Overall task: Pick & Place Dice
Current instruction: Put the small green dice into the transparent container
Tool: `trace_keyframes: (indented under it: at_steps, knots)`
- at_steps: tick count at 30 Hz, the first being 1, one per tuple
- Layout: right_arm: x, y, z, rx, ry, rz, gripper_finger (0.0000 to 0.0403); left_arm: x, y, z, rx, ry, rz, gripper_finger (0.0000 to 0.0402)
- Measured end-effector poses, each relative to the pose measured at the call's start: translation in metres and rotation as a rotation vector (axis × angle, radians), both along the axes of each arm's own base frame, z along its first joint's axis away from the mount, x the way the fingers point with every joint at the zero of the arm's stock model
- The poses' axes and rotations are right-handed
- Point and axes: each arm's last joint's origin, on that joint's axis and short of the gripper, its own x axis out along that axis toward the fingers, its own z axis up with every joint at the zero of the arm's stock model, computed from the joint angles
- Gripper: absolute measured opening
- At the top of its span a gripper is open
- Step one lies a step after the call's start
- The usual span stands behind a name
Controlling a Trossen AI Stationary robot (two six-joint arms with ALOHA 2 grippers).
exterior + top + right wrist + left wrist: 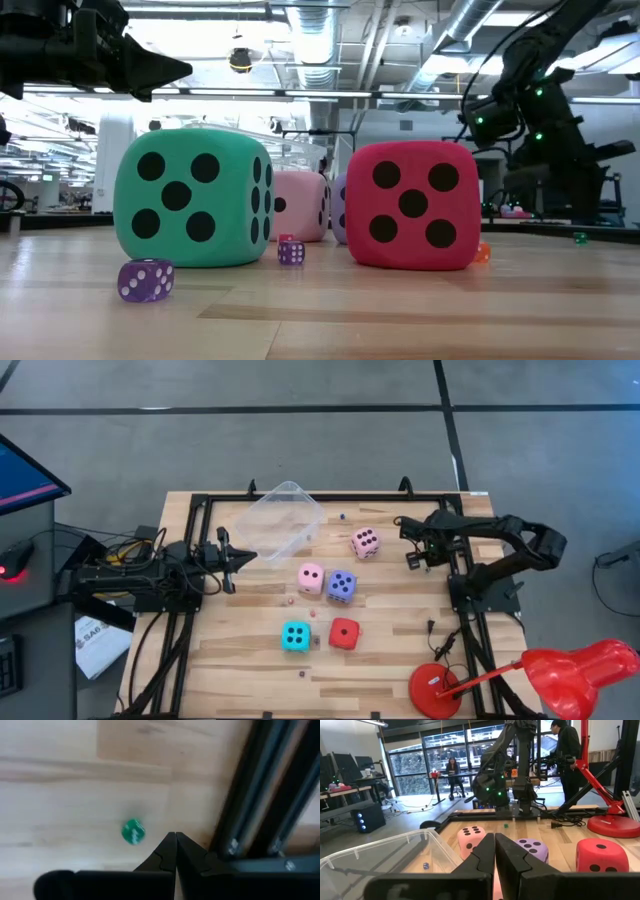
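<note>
Five large dice are lying on the bench (400, 670), all near the tub (280, 520): one pink die (311, 577) just below it, the violet die (341, 585) touching or nearly touching that one, the second pink die (365, 542) to the tub's right, and the cyan die (295, 636) and red die (344, 633) farther toward the front edge. Nothing is being held. The left jaws (243, 556) are being kept together beside the tub's left corner, pointing toward the near pink die; the right jaws (410, 556) are also together, well to the tub's right by the frame rail, hanging over a tiny green die (133, 831).

No die is yet in the tub, so the task is judged to be at its start. For a clean first pick, the left jaws should be opened wide before any approach, since each die looks broad and soft. The near pink die is probably best taken across two flat faces, away from the violet die, so its neighbour is not being nudged. The tub seems light; its rim should be cleared on release.
</note>
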Motion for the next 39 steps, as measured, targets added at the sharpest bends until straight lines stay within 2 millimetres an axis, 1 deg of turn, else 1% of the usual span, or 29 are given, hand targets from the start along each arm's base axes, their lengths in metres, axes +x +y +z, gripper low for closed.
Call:
trace_keyframes:
  at_steps: [6, 9, 17, 24, 30, 39]
  knots:
    - [0.004, -0.005, -0.013, -0.005, 0.067, 0.035, 0.0000, 0.000, 0.000, -0.001, -0.001, 0.007, 0.000, 0.0003]
    - [0.006, -0.005, -0.016, 0.001, 0.072, 0.038, 0.0000, 0.000, 0.000, -0.001, -0.001, 0.007, 0.000, 0.0003]
    - [0.007, -0.006, -0.017, 0.012, 0.053, 0.041, 0.0000, 0.000, 0.000, -0.001, -0.002, 0.007, 0.000, 0.0003]
    - [0.009, -0.007, -0.018, -0.014, 0.036, 0.045, 0.0000, 0.000, 0.000, -0.001, -0.002, 0.007, 0.000, 0.0003]
    - [-0.002, 0.000, -0.030, 0.000, 0.066, 0.038, 0.0000, 0.000, 0.000, -0.001, -0.002, 0.007, 0.000, 0.0003]
    - [0.001, 0.002, -0.032, 0.016, 0.030, 0.043, 0.0000, 0.000, 0.000, -0.001, -0.002, 0.007, 0.000, 0.0003]
